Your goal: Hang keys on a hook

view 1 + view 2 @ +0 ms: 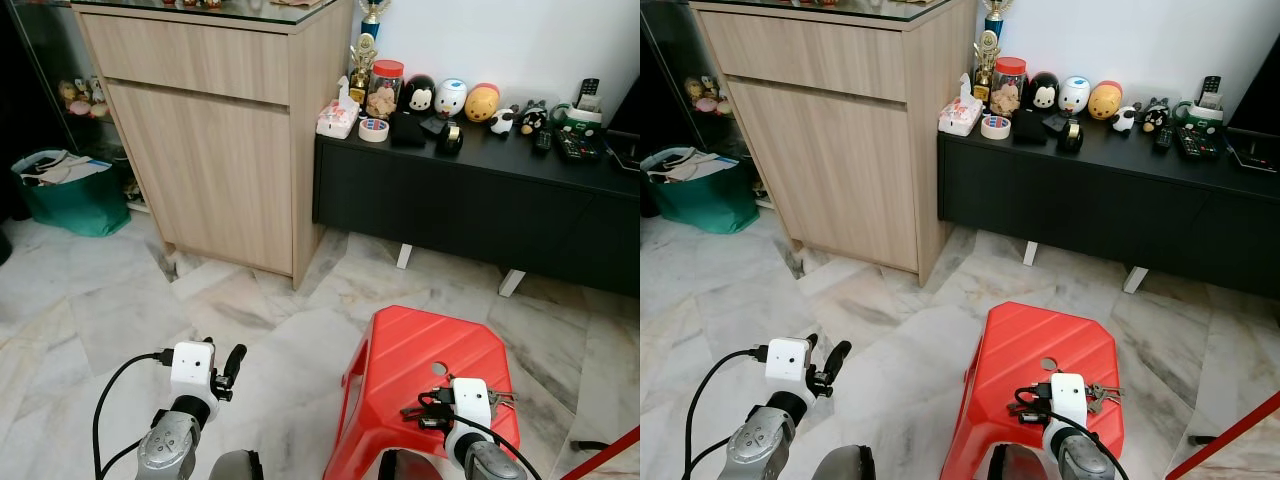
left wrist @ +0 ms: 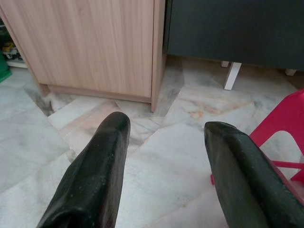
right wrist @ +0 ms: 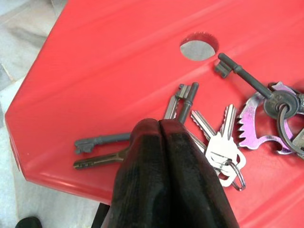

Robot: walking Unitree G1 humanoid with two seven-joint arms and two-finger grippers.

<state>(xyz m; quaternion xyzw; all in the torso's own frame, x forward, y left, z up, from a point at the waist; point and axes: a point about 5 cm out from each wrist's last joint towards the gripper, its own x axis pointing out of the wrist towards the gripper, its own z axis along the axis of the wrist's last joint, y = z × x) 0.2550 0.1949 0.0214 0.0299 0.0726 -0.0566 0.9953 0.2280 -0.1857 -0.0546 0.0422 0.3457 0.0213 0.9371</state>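
Observation:
A bunch of keys (image 3: 223, 142) lies on top of a red plastic stool (image 1: 410, 345), near the small round hole in its seat. It holds long dark keys, silver keys and a purple toothed tag on rings. My right gripper (image 3: 160, 124) is down on the stool, its two black fingers pressed together on the spot where the keys meet, hiding that spot. In the left eye view the same gripper (image 1: 432, 408) sits over the keys (image 1: 410, 411). My left gripper (image 1: 232, 365) hangs open above the marble floor, left of the stool, with nothing between its fingers (image 2: 102, 161).
A tall light-wood cabinet (image 1: 215, 140) stands ahead on the left. Beside it is a low black sideboard (image 1: 470, 200) carrying jars, figurines, tape and remotes. A green bag (image 1: 65, 190) sits at far left. A red rod (image 1: 600, 455) crosses the lower right corner.

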